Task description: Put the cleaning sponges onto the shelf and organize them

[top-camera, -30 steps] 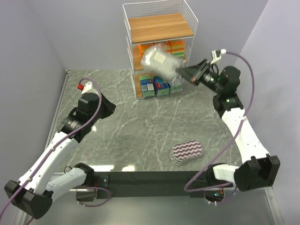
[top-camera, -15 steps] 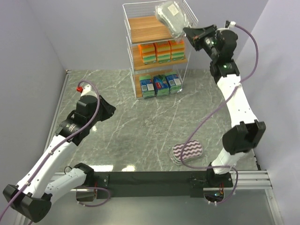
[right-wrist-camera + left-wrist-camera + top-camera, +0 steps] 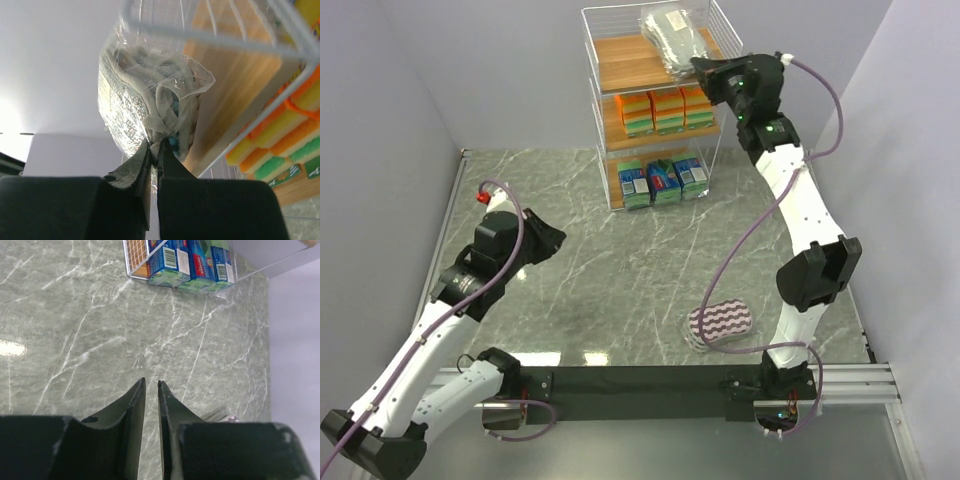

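- The striped sponge (image 3: pixel 720 325) lies on the table (image 3: pixel 620 270), near right.
- My left gripper (image 3: pixel 151 389) hovers left, barely parted, empty.
- Far: my right gripper (image 3: pixel 154 146) pinches the silver pack (image 3: pixel 132 95)'s wrap over the shelf (image 3: pixel 630 65)'s top tier.

Bright, even light, seemingly from above, with soft shadows. A white glare patch marks the table (image 3: pixel 620 270) near its front edge. The wrapped sponge pack (image 3: pixel 135 95) glints, lit from above.

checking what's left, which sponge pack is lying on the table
The purple-white wavy-striped oval pack; all others are on the shelf or in the right gripper.
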Controlling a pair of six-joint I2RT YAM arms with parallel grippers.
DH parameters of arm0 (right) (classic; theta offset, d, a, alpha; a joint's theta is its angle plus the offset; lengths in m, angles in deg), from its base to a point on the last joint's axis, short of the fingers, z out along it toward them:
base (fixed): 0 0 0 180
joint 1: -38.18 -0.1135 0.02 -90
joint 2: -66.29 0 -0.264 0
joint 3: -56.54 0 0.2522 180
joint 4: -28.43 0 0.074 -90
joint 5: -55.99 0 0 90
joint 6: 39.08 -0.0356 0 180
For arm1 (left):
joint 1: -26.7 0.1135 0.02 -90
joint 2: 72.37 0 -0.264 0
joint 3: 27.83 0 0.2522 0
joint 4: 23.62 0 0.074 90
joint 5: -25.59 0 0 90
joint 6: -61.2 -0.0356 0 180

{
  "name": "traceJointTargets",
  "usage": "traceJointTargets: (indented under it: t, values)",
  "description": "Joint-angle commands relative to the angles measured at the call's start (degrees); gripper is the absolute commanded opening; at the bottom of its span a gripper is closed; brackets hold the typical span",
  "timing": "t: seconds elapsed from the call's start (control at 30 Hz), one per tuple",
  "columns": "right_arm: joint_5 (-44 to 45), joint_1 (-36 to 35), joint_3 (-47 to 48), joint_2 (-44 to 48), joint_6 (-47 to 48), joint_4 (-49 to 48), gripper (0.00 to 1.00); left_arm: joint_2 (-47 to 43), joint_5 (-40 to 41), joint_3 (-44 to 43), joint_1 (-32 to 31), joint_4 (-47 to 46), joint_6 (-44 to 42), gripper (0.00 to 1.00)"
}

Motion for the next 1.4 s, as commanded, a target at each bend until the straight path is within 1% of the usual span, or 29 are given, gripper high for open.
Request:
traceJointTargets:
  t: [0.0,0.13,0.33,0.6,0.67,0.8,0.9,0.97,1.0,1.03,1.1,1.13,1.2,1.23,1.27,1.33,1.37]
  values:
    - [9.52,-3.0,3.79,0.75,-1.97,-0.27,0.0,-1.1,-1.16,0.1,0.14,-0.16,0.7,0.22]
    - [14.18,-4.41,6.52,-0.22,-2.85,2.1,0.0,-2.07,-1.25,1.07,0.14,-0.15,0.88,0.22]
    - [18.66,-4.5,5.47,0.48,-4.17,3.86,0.0,-2.16,-1.69,2.04,0.14,-0.59,0.88,0.22]
    - [19.46,-4.33,8.37,-1.63,-3.38,5.8,0.01,-1.1,-2.12,1.51,0.14,-0.94,0.87,0.22]
    - [19.64,-4.33,8.54,-1.98,-3.56,5.97,0.05,-1.1,-2.04,1.25,0.14,-0.59,0.79,0.22]
    - [20.51,-4.33,9.42,-2.51,-3.73,7.2,0.07,-1.28,-1.77,1.07,0.14,-0.24,0.7,0.22]
    - [21.04,-4.24,8.72,-2.24,-4.35,7.38,0.17,-1.1,-1.86,1.07,0.22,-0.24,0.61,0.22]
    - [21.13,-4.24,8.19,-1.98,-4.09,6.68,0.32,-1.02,-1.95,1.16,0.14,-0.07,0.61,0.22]
    - [21.22,-4.33,8.37,-1.98,-3.82,6.76,0.36,-1.01,-2.04,1.25,0.22,-0.06,0.52,0.22]
    - [21.39,-4.33,8.54,-1.98,-3.82,6.68,0.47,-1.01,-2.12,1.16,0.14,-0.06,0.52,0.22]
    - [21.57,-4.33,8.81,-1.81,-3.12,6.32,0.56,-0.84,-1.95,1.07,0.14,0.11,0.52,0.22]
    - [21.57,-4.33,8.46,-1.63,-2.86,5.45,0.65,-0.84,-1.95,0.98,0.14,0.11,0.52,0.22]
    - [21.74,-4.33,8.02,-0.66,-1.54,4.05,0.68,-0.93,-1.77,0.81,0.22,0.2,0.44,0.22]
    - [21.92,-4.41,7.41,-0.14,-1.27,3.17,0.76,-0.84,-1.6,0.63,0.14,0.2,0.44,0.22]
    - [21.84,-4.33,6.97,0.74,-1.1,2.72,0.77,-0.84,-1.51,0.63,0.14,0.2,0.44,0.22]
    - [21.75,-4.33,4.61,2.06,-0.31,0.89,0.82,-0.75,-1.51,0.63,0.23,0.2,0.61,0.22]
    - [21.57,-4.33,3.63,3.72,0.13,0.27,0.82,-0.58,-1.6,0.72,0.14,0.02,0.7,0.22]
